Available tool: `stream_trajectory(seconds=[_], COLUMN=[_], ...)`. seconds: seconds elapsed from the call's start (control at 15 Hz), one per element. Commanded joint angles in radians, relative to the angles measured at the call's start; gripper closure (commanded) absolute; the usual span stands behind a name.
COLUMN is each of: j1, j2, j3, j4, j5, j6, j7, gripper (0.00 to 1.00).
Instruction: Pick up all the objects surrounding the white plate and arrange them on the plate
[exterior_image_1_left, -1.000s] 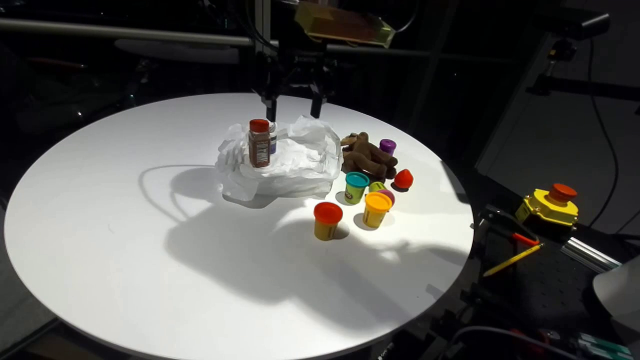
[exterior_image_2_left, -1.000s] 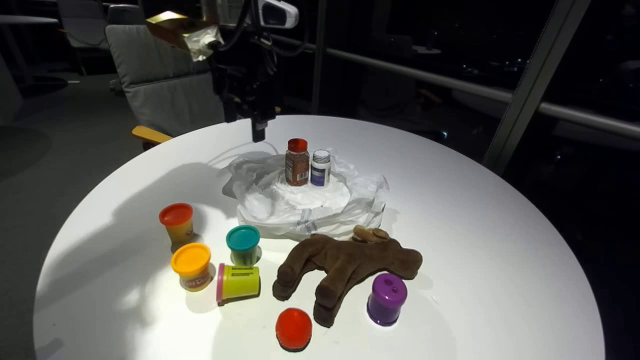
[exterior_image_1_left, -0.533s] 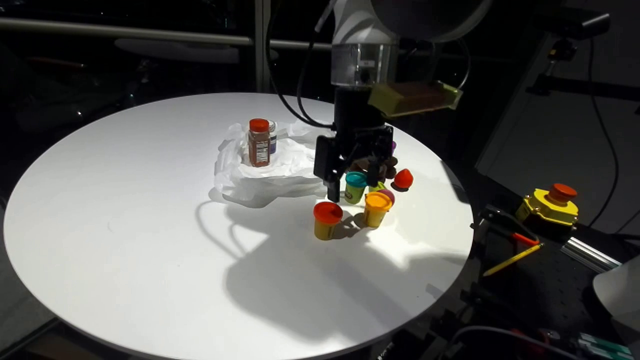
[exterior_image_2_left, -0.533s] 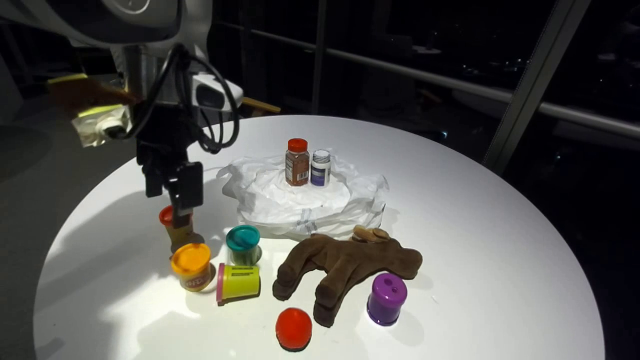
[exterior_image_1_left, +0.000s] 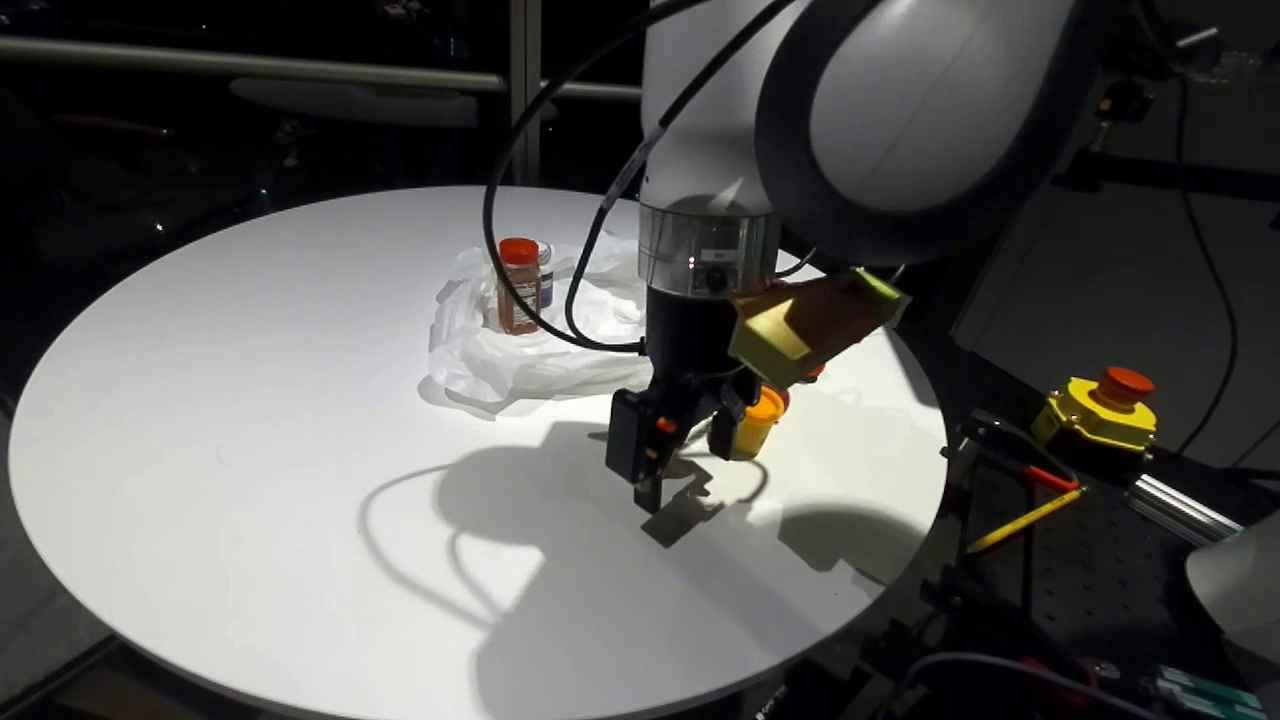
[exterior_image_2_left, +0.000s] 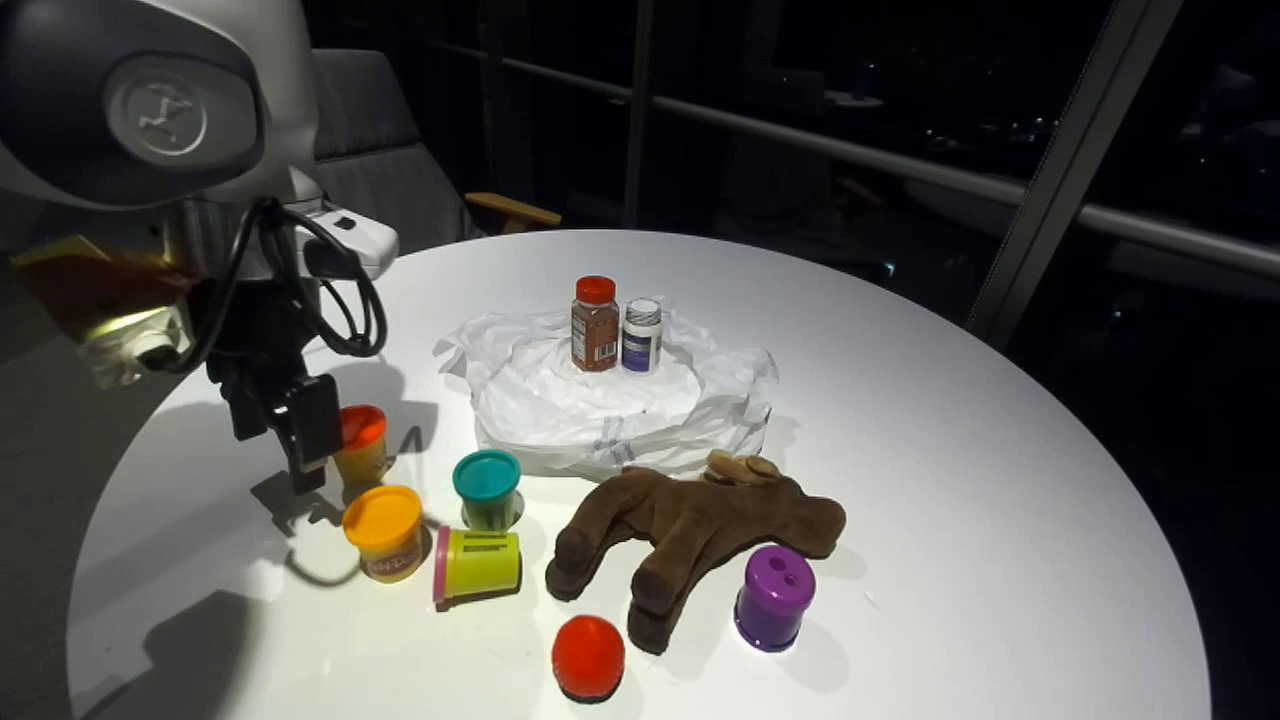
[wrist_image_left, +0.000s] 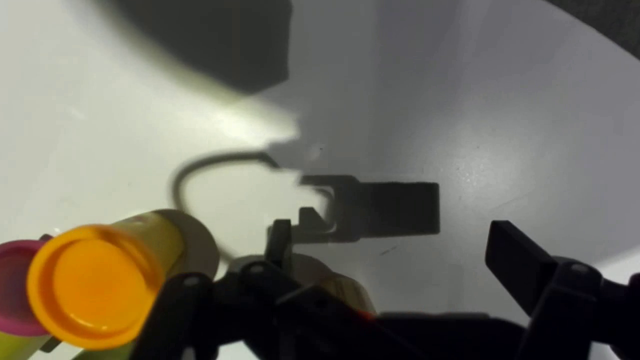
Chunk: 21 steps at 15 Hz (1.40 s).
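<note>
Wrist view: gripper (wrist_image_left: 397, 251) spread wide, empty; brn. plush (exterior_image_2_left: 700, 515) only in an exterior view.

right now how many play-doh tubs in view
4 in an exterior view: red-lidded tub, partly behind the fingers; orange-lidded tub, nearer; teal-lidded tub, further right; pink-lidded tub, lying in front.

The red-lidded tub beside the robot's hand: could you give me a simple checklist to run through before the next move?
1. Hand open: ok, nothing in its grip.
2. Red-lidded tub upright: ok.
3. Tub lined up inside the hand's opening: not ok; it stands beside the fingers, not between them.
4. Room around the hand: not ok, I'd judge; the orange-lidded tub stands close by.
5. Plate ready: cannot tell; no plate shows plainly, but a red-capped jar and a white bottle stand on crumpled white plastic.
</note>
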<state>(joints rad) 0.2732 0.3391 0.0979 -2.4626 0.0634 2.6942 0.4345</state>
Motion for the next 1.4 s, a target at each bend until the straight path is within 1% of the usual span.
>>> stream_trajectory(seconds=[0.0, 0.13, 0.27, 0.33, 0.47, 0.53, 0.6, 0.67, 0.73, 0.87, 1.0, 1.07, 1.13, 1.2, 1.27, 1.33], j1=[0.123, 0.206, 0.275, 0.299, 0.321, 0.324, 0.331, 0.335, 0.338, 0.334, 0.329, 0.342, 0.308, 0.300, 0.280, 0.252], j2=[0.032, 0.042, 0.049, 0.046, 0.044, 0.041, 0.038, 0.030, 0.025, -0.006, -0.057, -0.086, -0.135, -0.173, -0.204, -0.221], j3=[-0.115, -0.208, -0.291, -0.318, -0.347, -0.351, -0.359, -0.363, -0.367, -0.365, -0.360, -0.369, -0.330, -0.319, -0.291, -0.260], j4=[0.006, 0.006, 0.009, 0.008, 0.007, 0.006, 0.003, -0.001, -0.003, -0.014, -0.019, -0.021, -0.017, -0.004, 0.017, 0.050], j5=[-0.174, -0.289, -0.388, -0.425, -0.469, -0.477, -0.491, -0.501, -0.508, -0.518, -0.521, -0.506, -0.504, -0.506, -0.498, -0.490], j6=[0.099, 0.142, 0.171, 0.180, 0.187, 0.181, 0.178, 0.175, 0.173, 0.159, 0.131, 0.117, 0.079, 0.046, 0.005, -0.031], j7=[0.165, 0.272, 0.367, 0.405, 0.454, 0.463, 0.477, 0.487, 0.496, 0.505, 0.507, 0.498, 0.490, 0.493, 0.489, 0.487], gripper=[0.00, 0.00, 0.00, 0.00, 0.00, 0.11, 0.25, 0.32, 0.42, 0.58, 0.71, 0.73, 0.73, 0.76, 0.74, 0.74])
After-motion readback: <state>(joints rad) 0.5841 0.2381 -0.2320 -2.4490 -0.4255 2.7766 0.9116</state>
